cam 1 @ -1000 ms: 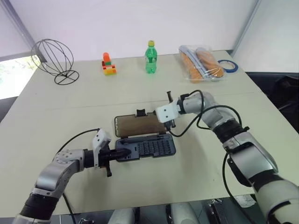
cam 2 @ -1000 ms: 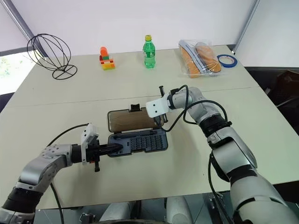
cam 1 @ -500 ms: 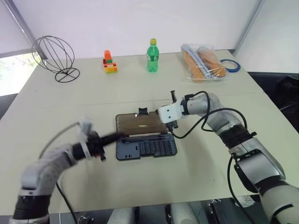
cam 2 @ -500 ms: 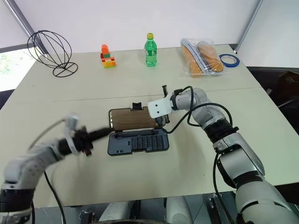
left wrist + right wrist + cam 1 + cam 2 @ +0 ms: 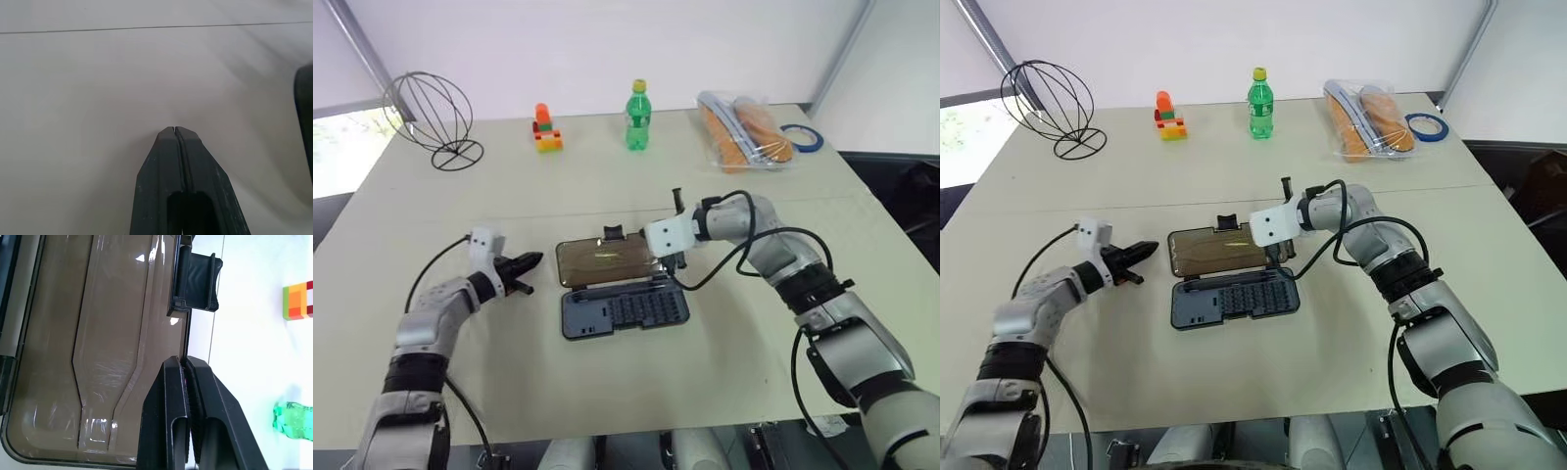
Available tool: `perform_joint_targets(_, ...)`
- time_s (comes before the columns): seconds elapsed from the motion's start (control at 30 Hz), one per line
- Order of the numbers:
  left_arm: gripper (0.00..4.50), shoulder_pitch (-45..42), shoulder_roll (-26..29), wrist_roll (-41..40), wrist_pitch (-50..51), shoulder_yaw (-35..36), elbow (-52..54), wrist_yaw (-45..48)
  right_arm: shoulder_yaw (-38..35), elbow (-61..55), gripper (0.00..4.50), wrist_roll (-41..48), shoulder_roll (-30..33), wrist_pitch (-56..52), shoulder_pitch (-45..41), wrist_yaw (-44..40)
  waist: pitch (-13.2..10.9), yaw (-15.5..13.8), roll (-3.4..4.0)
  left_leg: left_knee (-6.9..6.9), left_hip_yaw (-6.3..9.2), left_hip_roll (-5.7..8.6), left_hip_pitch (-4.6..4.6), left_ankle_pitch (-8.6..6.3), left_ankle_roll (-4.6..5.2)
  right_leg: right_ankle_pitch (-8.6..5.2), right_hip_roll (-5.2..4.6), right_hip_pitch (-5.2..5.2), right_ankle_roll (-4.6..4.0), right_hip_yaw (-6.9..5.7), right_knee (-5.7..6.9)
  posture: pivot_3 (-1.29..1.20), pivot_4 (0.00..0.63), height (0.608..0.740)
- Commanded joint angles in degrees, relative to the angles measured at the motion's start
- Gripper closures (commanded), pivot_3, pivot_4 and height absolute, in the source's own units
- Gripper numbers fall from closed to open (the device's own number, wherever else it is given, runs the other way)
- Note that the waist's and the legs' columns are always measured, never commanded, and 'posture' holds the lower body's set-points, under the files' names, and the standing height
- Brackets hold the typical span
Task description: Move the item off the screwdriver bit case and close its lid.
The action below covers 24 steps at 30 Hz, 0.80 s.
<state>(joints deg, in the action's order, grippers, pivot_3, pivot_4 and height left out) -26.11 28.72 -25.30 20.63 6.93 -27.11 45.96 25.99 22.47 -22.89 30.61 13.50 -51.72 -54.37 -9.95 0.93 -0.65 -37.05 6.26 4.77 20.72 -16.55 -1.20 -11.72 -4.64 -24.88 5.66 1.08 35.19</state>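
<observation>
Brown lid [image 5: 604, 260] lies flat, its right end below the closed right hand [image 5: 674, 262]; left hand [image 5: 530, 262] closed, empty.

— How many things sit on the table [image 5: 724, 352]?

— One screwdriver bit case [image 5: 625, 311] with one lid [image 5: 605, 260], lying just beside the right gripper [image 5: 673, 262]. Beyond that gripper, one green bottle [image 5: 638, 117] and one toy of stacked coloured bricks [image 5: 545, 130].

— Anything else?

— One wire sphere stand [image 5: 429, 110] far beyond the left gripper [image 5: 530, 261], one clear bag of bread [image 5: 744, 130], and one roll of blue tape [image 5: 803, 137] beside it.

— And grippers?

— Two, each with two black fingers pressed together.
</observation>
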Motion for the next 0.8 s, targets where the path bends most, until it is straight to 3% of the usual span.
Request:
perform_joint_targets(0.03,4.5,-5.3,-1.9,2.7,-3.3,-2.7,-6.1,5.0,-1.3,-3.4,4.44,0.8,0.1,-1.4,0.1,-0.6,0.0,-0.2,0.0,-0.01,0.0,0.01,0.02,0.0,0.0,0.0,0.0,0.0,0.0,-0.01,0.0,0.0,0.15,0.74)
perform_joint_targets(0.1,4.5,-7.3,-3.0,3.1,-3.7,-3.5,-8.5,7.7,-1.3,-4.2,4.44,1.1,0.3,-2.4,0.5,-1.2,0.0,-0.2,-0.01,-0.06,0.01,0.05,0.07,0.0,0.0,0.0,-0.04,0.0,0.01,-0.02,-0.01,0.0,0.15,0.74)
perform_joint_targets(0.13,4.5,-7.9,-3.4,3.2,-3.6,-3.7,-9.0,9.1,-1.3,-4.6,4.03,1.2,0.3,-2.8,0.7,-1.4,0.0,-0.1,-0.01,-0.07,0.01,0.07,0.09,0.01,-0.02,0.01,-0.04,-0.01,0.01,-0.02,-0.02,0.0,0.15,0.74)
perform_joint_targets(0.2,4.5,-9.1,-4.2,3.3,-3.2,-4.7,-9.9,12.3,-1.3,-5.4,3.62,1.2,0.3,-3.8,1.0,-1.8,0.0,-0.1,-0.01,-0.07,0.01,0.08,0.12,0.02,-0.03,0.01,-0.05,-0.02,0.01,-0.02,-0.03,0.0,0.15,0.74)
perform_joint_targets(0.43,4.5,-11.4,-4.4,2.7,-0.2,-4.0,-9.8,16.9,-3.1,-11.8,0.02,1.9,2.2,-9.9,2.3,-4.6,0.0,-0.1,-0.02,-0.19,0.02,0.09,0.7,0.21,-0.33,0.04,-0.05,-0.6,0.04,-0.02,0.08,0.0,0.15,0.74)
perform_joint_targets(0.5,4.5,-11.7,-3.9,2.2,0.7,-3.5,-9.2,17.9,-6.9,-17.4,0.02,7.9,2.4,-19.2,2.6,-8.1,0.0,-0.1,-0.02,-0.2,0.03,0.09,0.71,0.2,-0.32,0.04,-0.05,-0.59,0.04,-0.03,0.07,0.0,0.15,0.74)
perform_joint_targets(0.57,4.5,-12.0,-2.9,-0.1,4.5,-2.9,-5.5,20.6,-20.1,-27.6,0.02,27.1,1.0,-45.0,0.3,-12.0,-0.2,-0.1,-0.01,-0.23,0.06,0.09,0.77,0.2,-0.31,0.04,-0.06,-0.6,0.05,-0.03,0.05,0.0,0.15,0.74)
perform_joint_targets(0.63,4.5,-11.8,-2.2,-1.4,7.3,-3.2,-1.7,22.4,-28.9,-34.6,0.02,40.6,1.7,-60.5,0.0,-13.9,-0.2,-0.3,0.0,-0.3,0.16,0.08,0.93,0.2,-0.31,0.08,-0.08,-0.69,0.05,-0.06,0.07,0.0,0.15,0.74)
perform_joint_targets(0.8,4.5,-10.2,-0.5,-4.5,15.1,-7.3,13.1,26.6,-43.9,-45.0,0.02,62.1,3.8,-80.3,5.0,-12.1,-0.2,-0.5,-0.05,-0.2,0.45,0.07,0.95,-0.08,0.13,0.07,-0.15,-0.52,0.03,-0.26,-0.21,0.0,0.15,0.74)
